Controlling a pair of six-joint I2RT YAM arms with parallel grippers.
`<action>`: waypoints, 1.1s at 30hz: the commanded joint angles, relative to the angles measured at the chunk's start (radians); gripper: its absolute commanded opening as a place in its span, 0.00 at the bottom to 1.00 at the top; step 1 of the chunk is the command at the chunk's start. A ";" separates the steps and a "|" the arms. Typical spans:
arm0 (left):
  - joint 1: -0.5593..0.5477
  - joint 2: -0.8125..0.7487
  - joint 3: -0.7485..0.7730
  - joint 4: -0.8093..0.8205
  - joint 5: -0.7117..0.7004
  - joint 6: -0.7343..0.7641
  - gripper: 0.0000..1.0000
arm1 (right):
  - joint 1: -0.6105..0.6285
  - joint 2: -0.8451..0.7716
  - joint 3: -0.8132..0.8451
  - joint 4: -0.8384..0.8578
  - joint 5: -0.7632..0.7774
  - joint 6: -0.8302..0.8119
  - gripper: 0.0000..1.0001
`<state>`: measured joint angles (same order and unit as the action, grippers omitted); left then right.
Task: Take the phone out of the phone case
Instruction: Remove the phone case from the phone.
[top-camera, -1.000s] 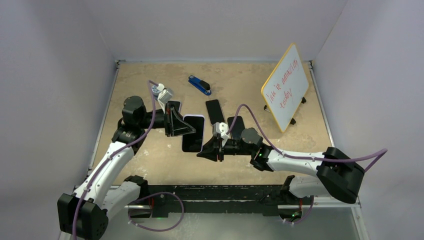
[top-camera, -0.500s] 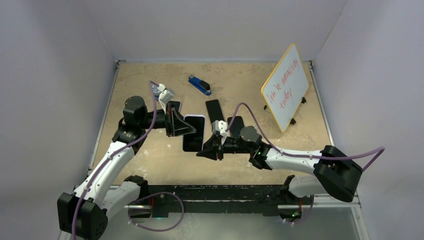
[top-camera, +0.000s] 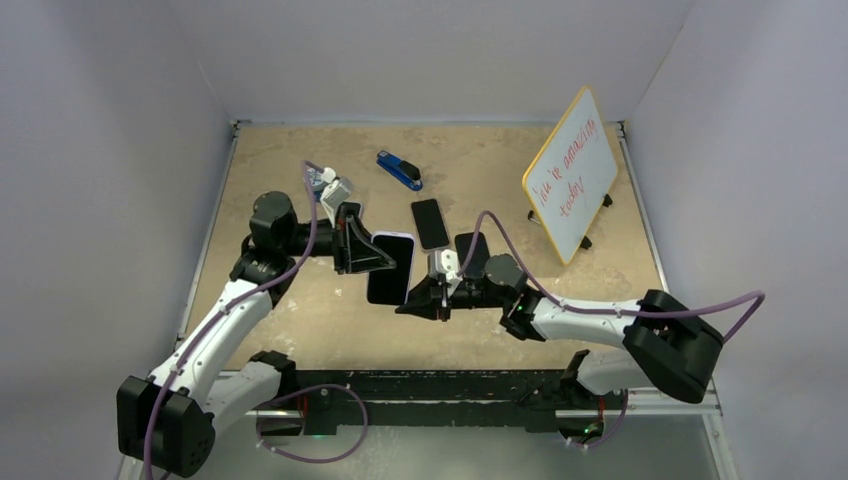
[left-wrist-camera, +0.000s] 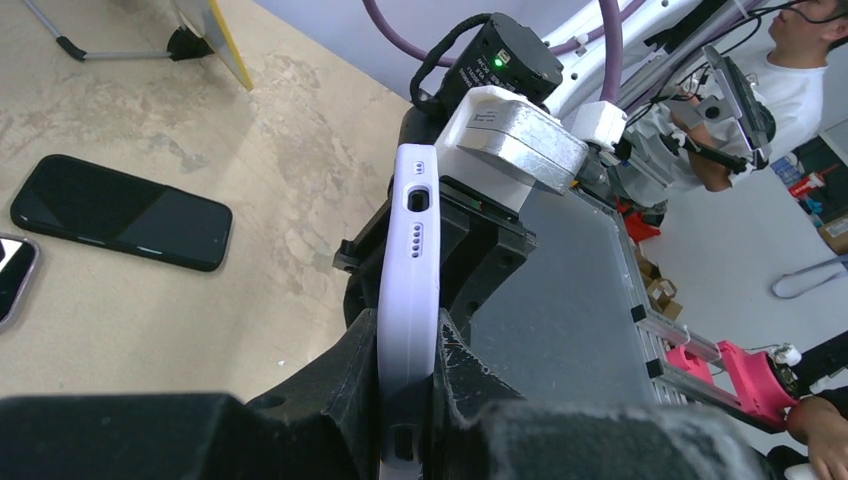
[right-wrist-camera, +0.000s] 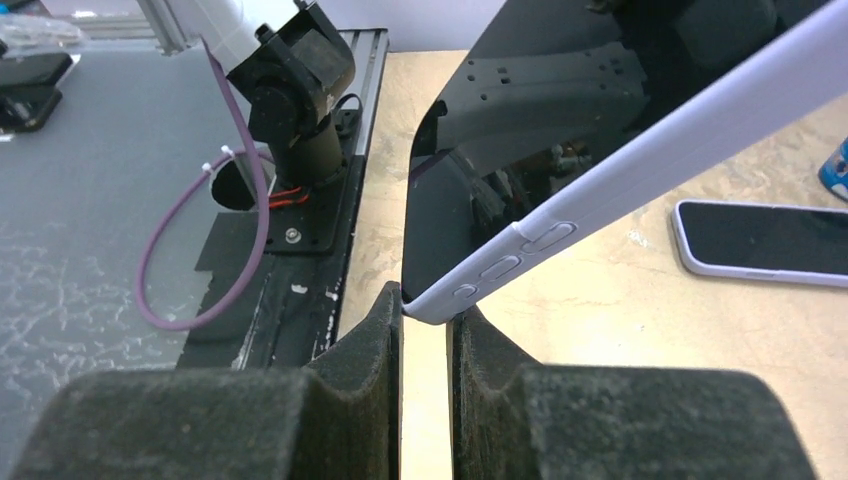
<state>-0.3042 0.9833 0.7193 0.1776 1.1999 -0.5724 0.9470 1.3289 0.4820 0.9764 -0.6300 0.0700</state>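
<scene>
The phone (top-camera: 388, 272), black screen showing, sits in a lilac phone case (top-camera: 405, 240) and is held on edge above the table. My left gripper (top-camera: 368, 255) is shut on the case; in the left wrist view the lilac case edge (left-wrist-camera: 408, 270) is clamped between the black fingers (left-wrist-camera: 360, 370). My right gripper (top-camera: 418, 300) comes from the right at the phone's lower corner. In the right wrist view, the case's corner (right-wrist-camera: 432, 308) sits pinched between the fingertips (right-wrist-camera: 392, 305), the case's side buttons (right-wrist-camera: 520, 250) just above them.
A bare black phone (top-camera: 430, 222) and a second one (top-camera: 470, 250) lie on the table behind the right arm. Another phone in a pale case (right-wrist-camera: 765, 238) lies flat. A blue stapler (top-camera: 400, 170) and a whiteboard (top-camera: 572, 172) stand farther back.
The right gripper has narrowed onto the phone's lower corner. The left gripper has shifted the cased phone slightly right.
</scene>
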 joint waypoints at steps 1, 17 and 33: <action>-0.017 -0.014 -0.027 0.085 0.005 -0.121 0.00 | 0.006 -0.045 0.008 0.037 -0.004 -0.226 0.00; -0.046 -0.114 -0.055 0.054 -0.022 -0.125 0.00 | -0.048 -0.072 0.128 -0.209 -0.006 -0.373 0.00; -0.046 -0.009 0.108 -0.100 -0.107 0.147 0.00 | -0.047 -0.147 0.047 -0.275 -0.092 -0.302 0.47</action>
<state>-0.3485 0.9668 0.7742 -0.0025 1.0756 -0.4484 0.9001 1.2037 0.5320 0.6781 -0.6743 -0.2604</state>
